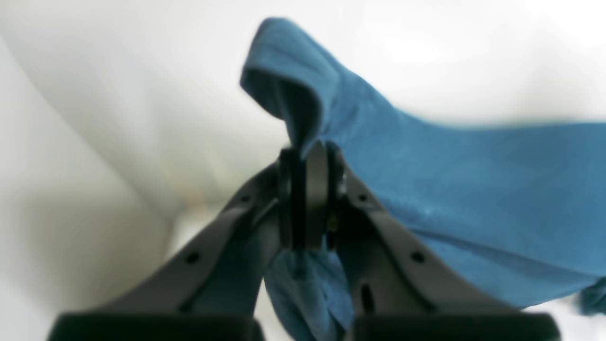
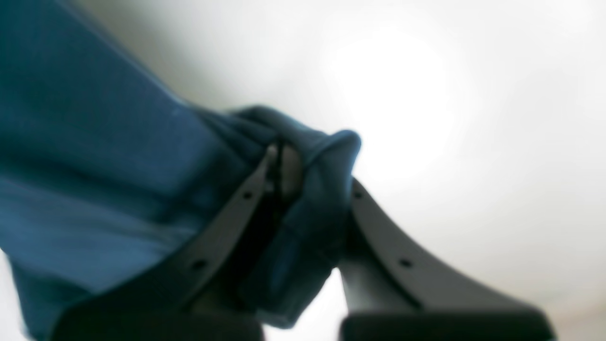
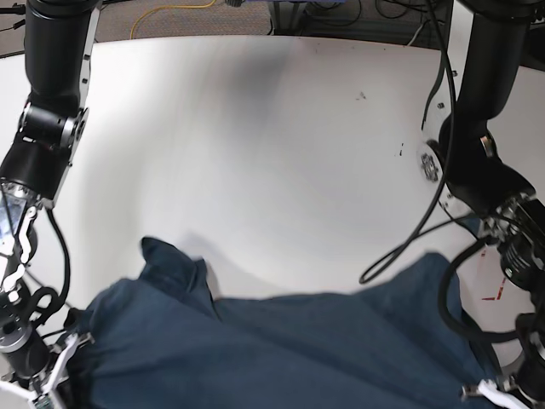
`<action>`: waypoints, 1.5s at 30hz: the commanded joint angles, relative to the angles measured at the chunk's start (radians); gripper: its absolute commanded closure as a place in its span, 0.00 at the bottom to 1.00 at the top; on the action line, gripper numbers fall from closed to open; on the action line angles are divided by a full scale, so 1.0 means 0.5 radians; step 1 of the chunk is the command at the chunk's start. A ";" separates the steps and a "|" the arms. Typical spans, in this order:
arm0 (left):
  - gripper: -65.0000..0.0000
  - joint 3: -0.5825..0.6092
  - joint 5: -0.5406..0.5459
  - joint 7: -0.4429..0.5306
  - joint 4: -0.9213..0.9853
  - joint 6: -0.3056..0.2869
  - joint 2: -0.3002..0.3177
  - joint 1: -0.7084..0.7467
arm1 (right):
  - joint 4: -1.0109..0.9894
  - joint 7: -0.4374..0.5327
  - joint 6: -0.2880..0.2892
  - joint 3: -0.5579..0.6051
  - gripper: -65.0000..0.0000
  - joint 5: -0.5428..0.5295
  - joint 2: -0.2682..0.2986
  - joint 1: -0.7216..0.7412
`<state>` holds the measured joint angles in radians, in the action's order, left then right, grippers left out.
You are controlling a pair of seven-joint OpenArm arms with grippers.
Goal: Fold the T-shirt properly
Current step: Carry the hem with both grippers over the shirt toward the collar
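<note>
Two clenched grips carry the garment at the near edge of the scene: the left gripper [image 1: 307,156] is pinched tight on a bunched fold of the T-shirt [image 3: 281,349], and the right gripper [image 2: 284,161] is pinched on another gathered fold at the opposite end. In the base view both grips sit at the bottom corners of the frame, well apart, left arm on that view's left and right arm on its right, so the cloth's long axis runs straight across between them, side to side. From each gripper the shirt stretches inward toward the other arm; neither arm is clearly nearer the middle of the cloth. The fabric looks blurred and lifted rather than pressed flat, with a sleeve or corner peaking up beyond the left arm's end. Farther off lies the bare white table [image 3: 281,153], which is probably where the span should be laid out, both arms travelling together to keep it taut.
</note>
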<state>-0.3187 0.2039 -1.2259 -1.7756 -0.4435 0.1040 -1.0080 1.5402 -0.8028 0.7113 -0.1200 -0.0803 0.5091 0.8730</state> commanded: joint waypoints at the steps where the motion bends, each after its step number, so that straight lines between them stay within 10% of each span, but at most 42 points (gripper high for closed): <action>1: 0.99 0.004 0.005 0.057 -0.016 0.005 0.030 -0.216 | 0.024 -0.041 -0.026 -0.016 0.99 0.003 0.057 0.275; 15: 0.98 0.007 0.008 0.032 0.064 0.005 0.079 -0.422 | 0.002 -0.302 -0.026 -0.019 0.99 -0.013 0.131 0.612; 26: 0.98 0.010 0.020 0.032 -0.164 0.002 0.073 0.253 | 0.392 -0.308 -0.026 -0.320 0.99 -0.013 0.116 -0.170; 45: 0.99 -0.116 0.020 0.330 -0.354 -0.311 0.082 1.889 | 0.831 -0.228 -0.026 -0.817 0.99 -0.010 -0.553 -1.726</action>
<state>-0.3607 0.2092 -1.0897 -1.9312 -0.5842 0.1307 -0.0879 1.9327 -0.9634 0.7071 -0.5240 -0.0799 0.2321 0.0261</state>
